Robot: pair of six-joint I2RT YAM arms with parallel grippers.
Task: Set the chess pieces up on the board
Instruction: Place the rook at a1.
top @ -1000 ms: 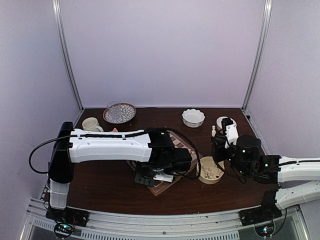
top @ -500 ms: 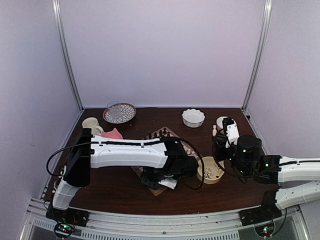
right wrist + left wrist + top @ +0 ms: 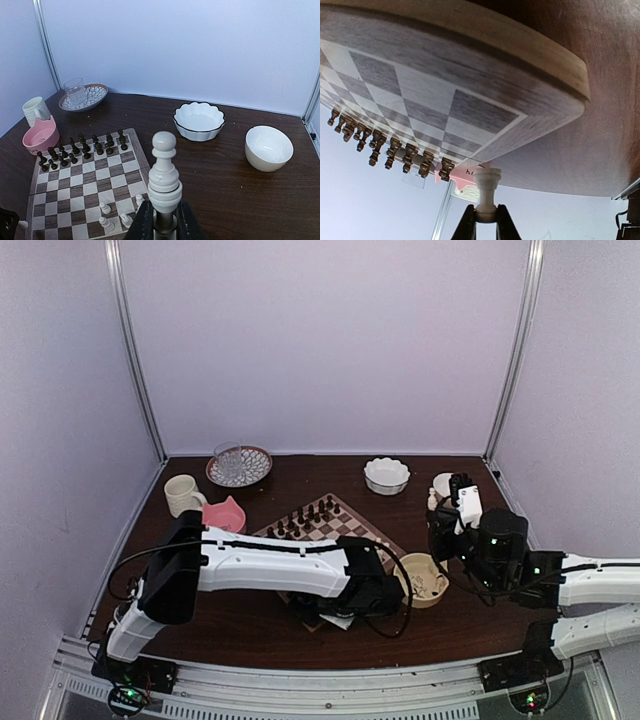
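Note:
The board [image 3: 335,525] lies mid-table, with dark figures [image 3: 305,515] along its far edge. In the left wrist view my left gripper [image 3: 485,220] is shut on a cream-white chess piece [image 3: 486,182], held just off the board's near corner [image 3: 555,107]. My right gripper [image 3: 164,222] is shut on the base of a taller cream-white chess piece [image 3: 164,172] and holds it upright above the table to the right of the board [image 3: 85,185]. Four cream-white pieces [image 3: 106,208] stand near the board's near right corner. In the top view the right gripper [image 3: 437,512] hovers beyond a tan bowl.
The tan bowl [image 3: 422,580] holding loose cream pieces sits right of the board. A scalloped white bowl [image 3: 199,120] and a plain cream bowl [image 3: 268,147] stand at the back right. A pink bowl [image 3: 40,140], a cup [image 3: 34,110] and a patterned plate with a glass [image 3: 82,95] are at the back left.
My left arm has swung right and toward the near edge, uncovering the board's far half with the dark figures. The right arm has hardly moved.

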